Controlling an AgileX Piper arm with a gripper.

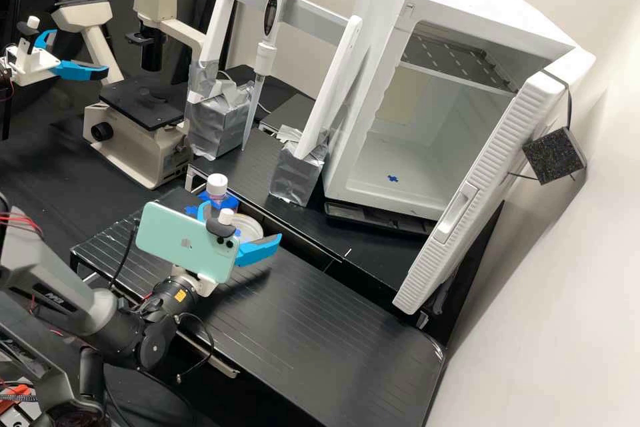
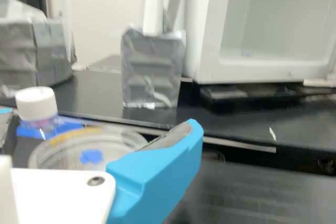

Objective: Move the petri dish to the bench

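Standing at two o'clock from the petri dish (image 1: 249, 221) in the high view, the white cabinet (image 1: 387, 177) had its door open. The microscope (image 1: 143, 103) stood towards eleven o'clock. The gripper (image 1: 241, 221) held its jaws spread, the dish lying between them: one blue finger at ten o'clock of it, the other at five; whether either touched it, I couldn't tell. Near the dish, at eleven o'clock, stood a white-capped bottle (image 1: 217, 185).
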